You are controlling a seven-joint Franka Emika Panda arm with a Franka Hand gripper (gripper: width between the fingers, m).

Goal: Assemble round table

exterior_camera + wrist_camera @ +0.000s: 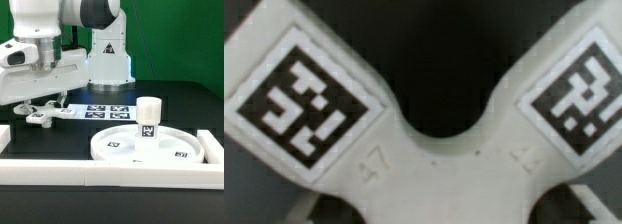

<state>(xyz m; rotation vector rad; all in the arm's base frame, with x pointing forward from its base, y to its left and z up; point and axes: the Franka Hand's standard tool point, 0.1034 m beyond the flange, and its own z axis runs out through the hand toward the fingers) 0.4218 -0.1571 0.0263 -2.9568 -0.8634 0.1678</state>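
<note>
Claw (44, 108) right above our cross foot (423, 150) | it most likely pinches it | leg (148, 117) stands on disc (112, 150), toward the exterior view's right

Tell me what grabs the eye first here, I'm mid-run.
The short leg stands upright at the middle of the round disc, on the exterior view's right. On its left, the gripper hangs low over the cross-shaped foot, whose tagged arms fill the wrist view; it most likely grips the foot.
</note>
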